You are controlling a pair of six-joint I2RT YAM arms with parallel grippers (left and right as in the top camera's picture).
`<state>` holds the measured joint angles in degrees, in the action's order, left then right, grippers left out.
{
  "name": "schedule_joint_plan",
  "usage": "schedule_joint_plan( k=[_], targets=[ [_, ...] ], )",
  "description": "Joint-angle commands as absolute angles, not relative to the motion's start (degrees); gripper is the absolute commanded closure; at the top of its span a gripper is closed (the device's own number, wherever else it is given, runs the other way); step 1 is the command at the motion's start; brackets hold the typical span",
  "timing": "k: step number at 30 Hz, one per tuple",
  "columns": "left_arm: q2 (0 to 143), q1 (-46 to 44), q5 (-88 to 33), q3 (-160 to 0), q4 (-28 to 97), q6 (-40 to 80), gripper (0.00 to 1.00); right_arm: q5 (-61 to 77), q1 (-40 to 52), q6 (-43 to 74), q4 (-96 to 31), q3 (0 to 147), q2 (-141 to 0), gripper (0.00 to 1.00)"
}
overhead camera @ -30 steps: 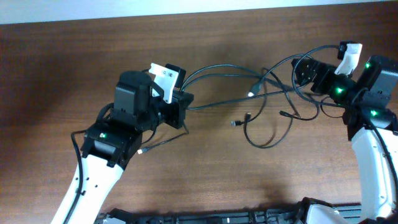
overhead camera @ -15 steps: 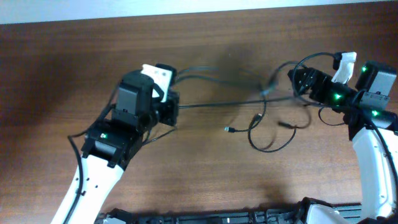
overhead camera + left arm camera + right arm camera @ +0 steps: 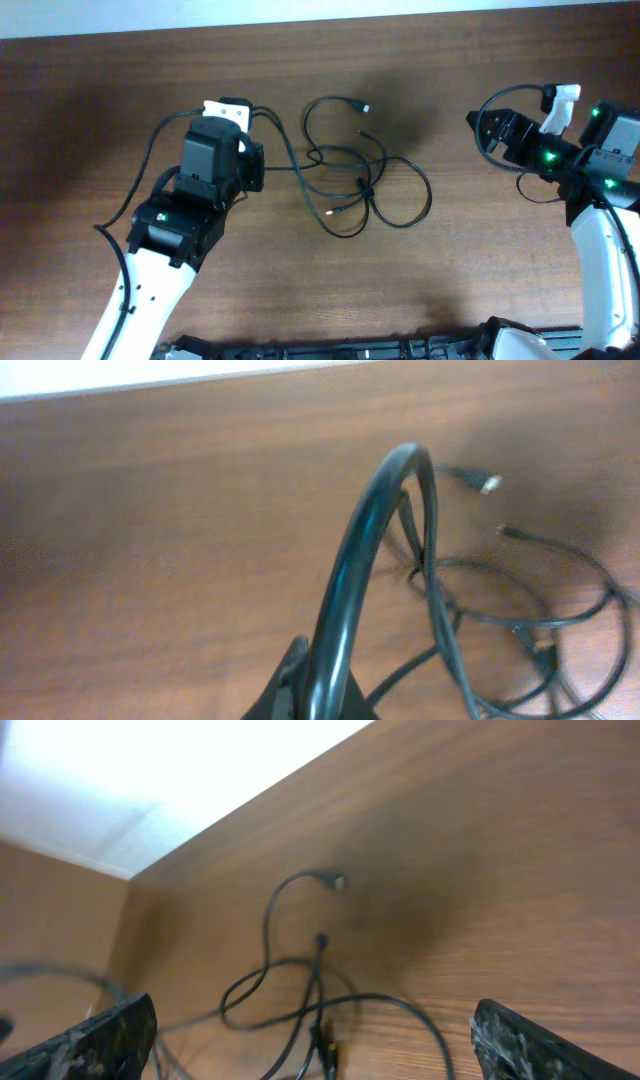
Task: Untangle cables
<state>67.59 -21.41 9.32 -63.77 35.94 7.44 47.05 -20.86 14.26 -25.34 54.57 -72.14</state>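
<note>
The cables [image 3: 352, 178] lie as a loose tangle of thin black loops on the wooden table [image 3: 450, 290], between the two arms. Small plugs show at their ends [image 3: 364, 106]. My left gripper [image 3: 258, 166] is shut on one cable at the tangle's left side. In the left wrist view that cable [image 3: 352, 560] arches up from the left gripper [image 3: 322, 698] and drops into the pile [image 3: 500, 620]. My right gripper [image 3: 482, 132] stands open to the right of the tangle, apart from it. In the right wrist view the cables [image 3: 290, 990] lie beyond the right gripper [image 3: 315, 1055], with nothing between its fingers [image 3: 105, 1040].
The table's far edge [image 3: 320, 20] runs along the top, a pale surface behind it. Thicker black wires [image 3: 505, 95] loop off both arms. A dark frame [image 3: 330, 348] lines the near edge.
The cables were stretched between both grippers. They now lie slack and further left, clear of the right gripper. My left gripper has pulled left and away with its cable.
</note>
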Motion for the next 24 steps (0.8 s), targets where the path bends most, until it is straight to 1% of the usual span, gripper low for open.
schedule_joint_plan(
  k=[1, 4, 5, 7, 11, 13, 14, 15, 16, 18, 19, 20, 21, 22, 24],
  targets=[
    [64.6, -21.2, -1.4, -64.8, 30.2, 6.8, 1.00, 57.5, -21.0, 5.1, -25.1, 55.1, -72.3, 0.01],
    [62.3, -21.2, -8.9, -65.2, 21.2, 6.7, 0.99, 61.2, -21.0, 1.7, -25.1, 55.1, -71.7, 0.01],
    [61.3, -21.2, -9.7, -65.2, 17.7, 6.8, 0.94, 61.2, -21.0, 1.7, -25.1, 55.1, -71.4, 0.01],
    [59.7, -21.2, -9.6, -65.2, 11.0, 6.7, 0.78, 61.1, -21.0, 1.7, -25.2, 55.1, -70.1, 0.01],
    [57.9, -21.2, -9.5, -65.2, 2.3, 6.7, 0.67, 61.1, -21.0, 1.7, -26.6, 55.1, -66.9, 0.01],
    [57.5, -21.2, -8.9, -65.2, -0.4, 6.7, 0.65, 61.1, -21.0, 1.7, -27.6, 55.1, -64.9, 0.01],
    [57.5, -21.2, -7.9, -65.2, -2.4, 6.8, 0.62, 61.1, -21.0, 1.7, -28.2, 55.1, -63.7, 0.01],
    [57.5, -21.2, -7.4, -65.2, -4.2, 6.8, 0.62, 61.1, -21.0, 1.7, -28.6, 55.1, -62.5, 0.01],
    [57.5, -21.2, -7.1, -65.2, -5.8, 6.8, 0.57, 61.1, -21.0, 1.7, -29.1, 55.1, -61.3, 0.01],
    [57.5, -21.2, -6.9, -65.2, -7.0, 6.8, 0.50, 61.0, -21.0, 1.7, -30.2, 55.1, -59.1, 0.01],
    [57.5, -21.2, -5.8, -65.2, -6.7, 6.8, 0.39, 61.0, -21.0, 1.7, -30.9, 55.1, -58.1, 0.01],
    [57.5, -21.2, -4.5, -65.2, -5.7, 6.8, 0.21, 60.8, -21.0, 1.7, -31.7, 55.1, -57.2, 0.01],
    [57.5, -21.2, -3.0, -65.2, -4.2, 6.8, 0.08, 60.9, -21.0, 1.0, -32.5, 55.1, -56.5, 0.01],
    [57.5, -21.2, -1.2, -65.2, -2.2, 6.8, 0.01, 60.8, -21.0, 0.3, -33.5, 55.1, -55.8, 0.01],
    [57.6, -21.2, 3.3, -65.2, 5.7, 6.8, 0.01, 58.6, -21.0, 0.2, -36.6, 55.1, -54.1, 0.01]
  ],
)
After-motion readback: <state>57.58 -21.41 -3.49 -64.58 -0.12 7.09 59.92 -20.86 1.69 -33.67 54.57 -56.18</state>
